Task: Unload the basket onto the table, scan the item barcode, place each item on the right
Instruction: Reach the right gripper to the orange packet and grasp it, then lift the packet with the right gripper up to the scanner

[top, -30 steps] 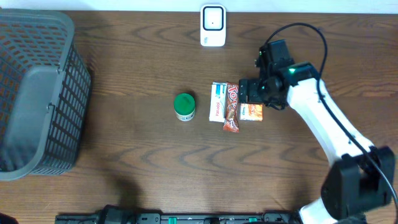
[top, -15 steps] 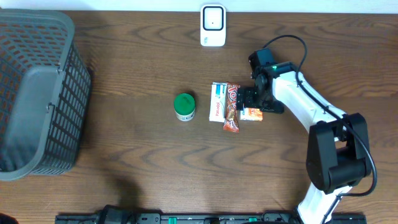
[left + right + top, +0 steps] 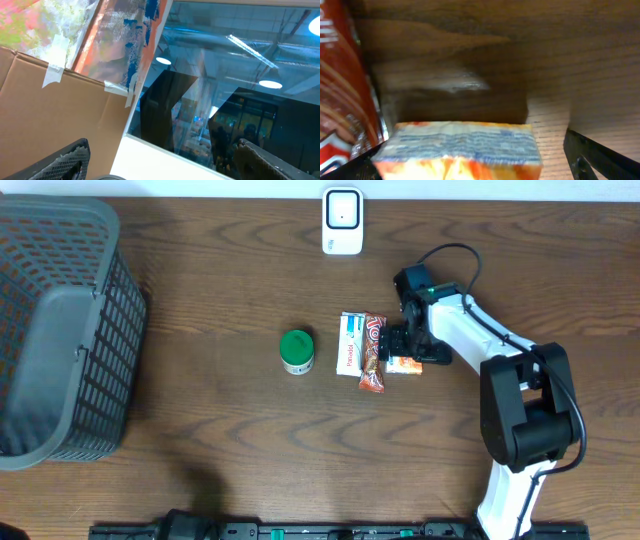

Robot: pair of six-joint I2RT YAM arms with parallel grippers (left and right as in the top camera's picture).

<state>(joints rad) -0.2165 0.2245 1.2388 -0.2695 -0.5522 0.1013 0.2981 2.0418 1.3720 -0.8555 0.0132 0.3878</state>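
Observation:
A small orange and white box (image 3: 405, 365) lies on the wooden table, rightmost in a row of three packs. My right gripper (image 3: 404, 348) is low over it, open. In the right wrist view the box (image 3: 462, 150) fills the space between the fingers, and a gap of bare table separates it from the right finger (image 3: 600, 160). The white barcode scanner (image 3: 342, 221) stands at the table's far edge. My left gripper (image 3: 165, 167) is open with nothing in it, points up at a window and cardboard, and is out of the overhead view.
A red candy bar (image 3: 373, 352) lies against the orange box's left side, showing as a red wrapper (image 3: 345, 90) in the right wrist view. Left of it are a white and blue box (image 3: 350, 342) and a green-lidded jar (image 3: 296, 351). A grey basket (image 3: 60, 330) stands at the far left.
My right arm has come down, bringing the open gripper from higher above the orange box to low over it. The packs have not moved.

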